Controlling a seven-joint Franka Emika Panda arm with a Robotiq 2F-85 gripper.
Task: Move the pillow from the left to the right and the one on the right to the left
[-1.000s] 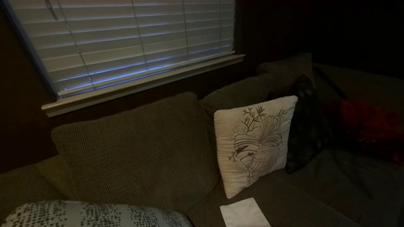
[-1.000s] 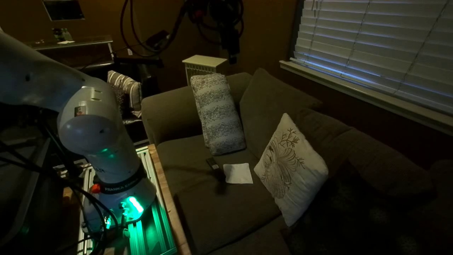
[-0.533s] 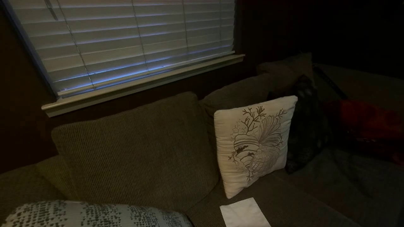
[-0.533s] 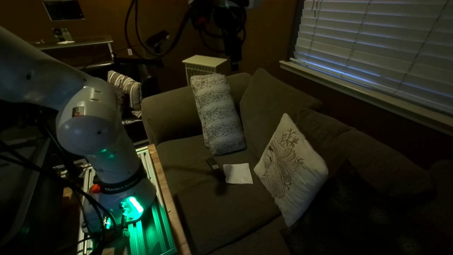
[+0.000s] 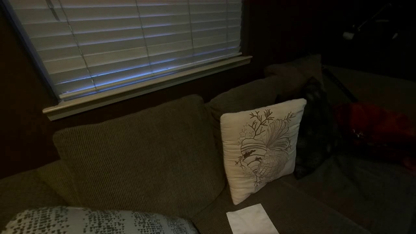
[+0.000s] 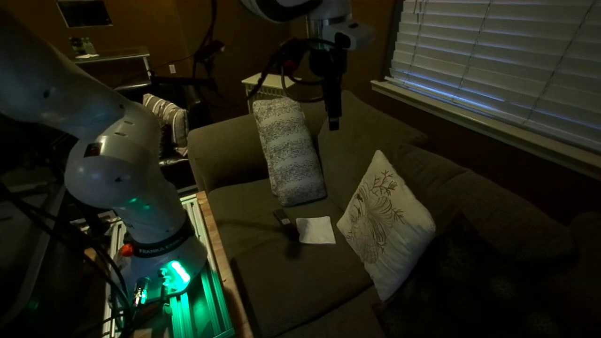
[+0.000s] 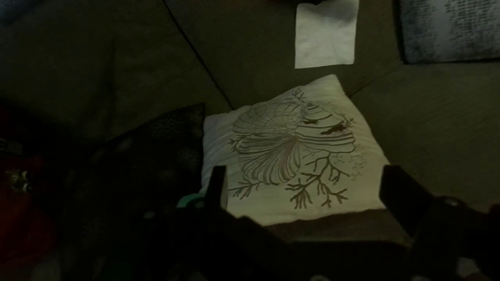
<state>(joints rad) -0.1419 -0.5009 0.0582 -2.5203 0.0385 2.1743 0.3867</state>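
Above the sofa (image 6: 300, 277), my claw (image 7: 305, 177) hangs with its fingers (image 7: 400, 191) spread wide and nothing in its hold. Below, clear of it, the shell-print pillow (image 6: 382, 225) stands tilted, on the right in both exterior views; the striped pillow (image 6: 291, 152) rests by the armrest (image 6: 230, 150), on the left. With neither held and each on its own side, I judge the swap not yet begun: both moves are left, though I can't be certain. Only the wrist view gives me the gap between the fingers; in an exterior view the fingertips (image 6: 334, 123) line up as one dark bar. What looks like a remote (image 6: 281, 216), just beside the white napkin (image 6: 316, 230), shows clearly in an exterior view, while red cloth (image 5: 377, 123) shows in an exterior view and the wrist view.
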